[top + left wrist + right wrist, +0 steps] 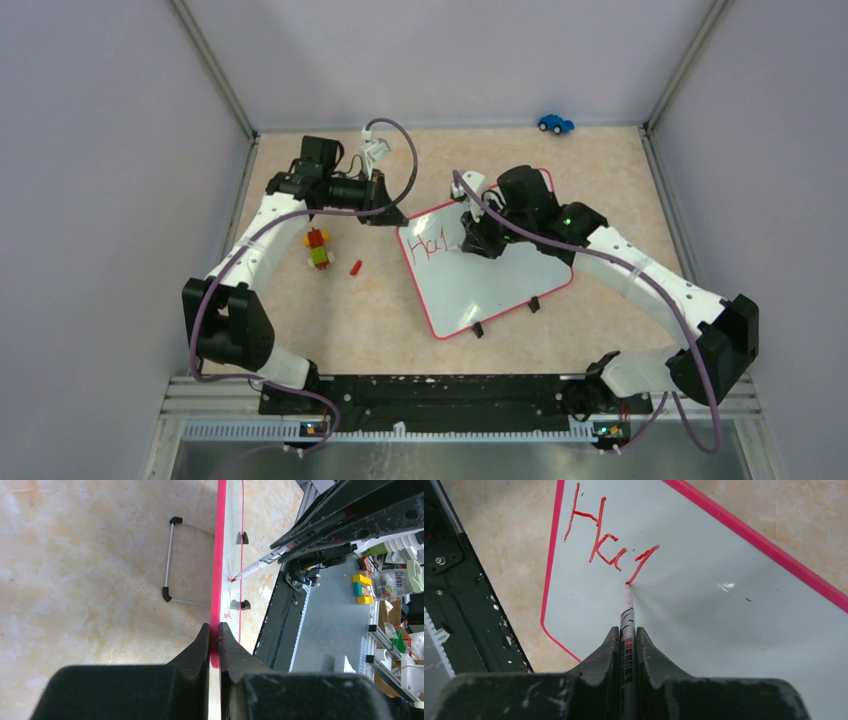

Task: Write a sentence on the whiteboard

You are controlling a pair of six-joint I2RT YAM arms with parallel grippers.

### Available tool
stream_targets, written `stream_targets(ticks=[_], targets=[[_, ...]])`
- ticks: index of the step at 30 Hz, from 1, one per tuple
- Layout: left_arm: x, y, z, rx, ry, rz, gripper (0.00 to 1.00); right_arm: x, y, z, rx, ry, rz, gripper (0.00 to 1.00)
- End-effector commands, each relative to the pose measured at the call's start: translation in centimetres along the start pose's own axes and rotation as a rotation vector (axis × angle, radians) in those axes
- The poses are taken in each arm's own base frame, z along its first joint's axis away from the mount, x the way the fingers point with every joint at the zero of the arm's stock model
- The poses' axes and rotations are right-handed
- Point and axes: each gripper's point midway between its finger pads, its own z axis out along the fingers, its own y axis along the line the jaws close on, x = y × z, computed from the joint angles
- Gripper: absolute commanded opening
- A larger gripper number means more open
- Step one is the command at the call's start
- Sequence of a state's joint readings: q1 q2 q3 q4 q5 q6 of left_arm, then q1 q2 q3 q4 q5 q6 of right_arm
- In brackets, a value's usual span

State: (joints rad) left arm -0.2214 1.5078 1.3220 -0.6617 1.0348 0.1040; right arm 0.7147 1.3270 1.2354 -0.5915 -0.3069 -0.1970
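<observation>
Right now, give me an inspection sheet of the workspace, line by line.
Surface: beige marbled table.
Job's things: whiteboard; sentence just begun, "Ha" plus one stroke; marker tip on the board.
Clutter: block figure, small red piece, blue toy car at far edge.
Grippers: left gripper, jaws shut on whiteboard frame; right gripper, jaws shut on marker.
Cables: purple cable looped along each arm.
Surroundings: pale lilac walls on three sides.

3 pale lilac walls [450, 60] on aluminium posts [213, 65] enclose a beige marbled tabletop [600, 170] under even light.
</observation>
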Motion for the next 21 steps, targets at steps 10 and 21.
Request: stream_targets(ticks=[10,21], targets=[[1.3,-0.7,0.9,0.017,0.046,-0.005,0.00,-3.5,2.4,-1.3,-0.078,-0.100,-0.042,0.00],[1.3,-0.8,0.9,0.024,0.046,-0.006,0.00,-5.1,-0.9,-2.5,0.049,-0.142,-0.014,0.00]])
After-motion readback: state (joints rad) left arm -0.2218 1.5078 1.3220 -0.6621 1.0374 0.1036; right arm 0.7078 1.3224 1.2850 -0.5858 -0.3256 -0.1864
